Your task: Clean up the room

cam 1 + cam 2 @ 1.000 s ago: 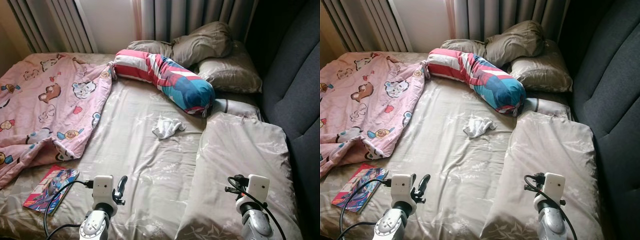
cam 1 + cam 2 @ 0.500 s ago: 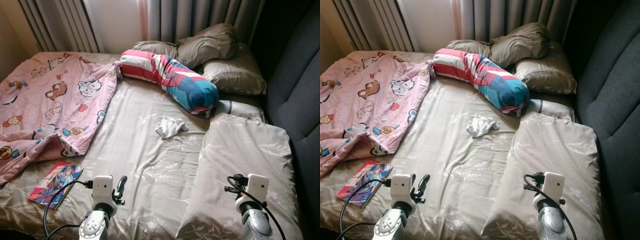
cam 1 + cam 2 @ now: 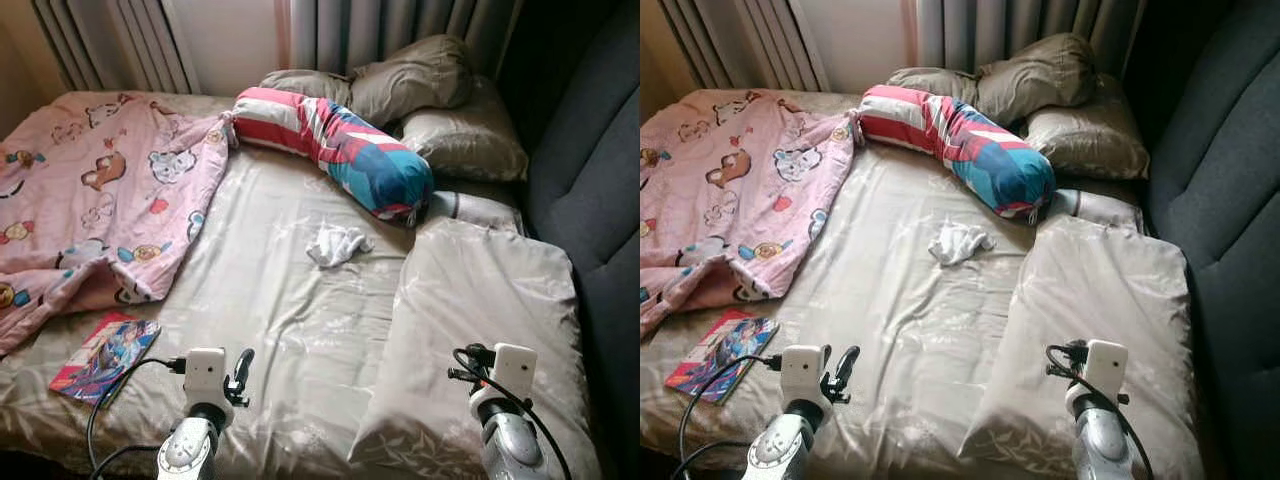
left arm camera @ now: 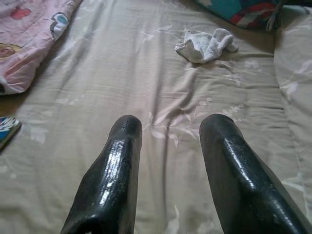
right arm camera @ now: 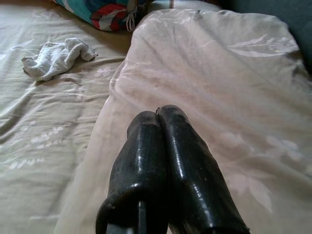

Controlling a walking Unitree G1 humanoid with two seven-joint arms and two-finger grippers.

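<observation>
Hovering low over the bed [image 3: 290,300]: left gripper [image 4: 168,129] with fingers spread, right gripper [image 5: 157,117] with fingers pressed together above a pillow [image 3: 480,310]. Lying mid-sheet, well ahead of both: a crumpled white cloth [image 3: 336,243], just short of the striped bolster [image 3: 340,150]. Spilling past the left frame edge: a pink blanket [image 3: 90,200]. Sitting near the bed's front edge beside it: a book [image 3: 103,357], cover too small to read.

No lettering can be read anywhere (the book [image 3: 104,357] cover blurs).
</observation>
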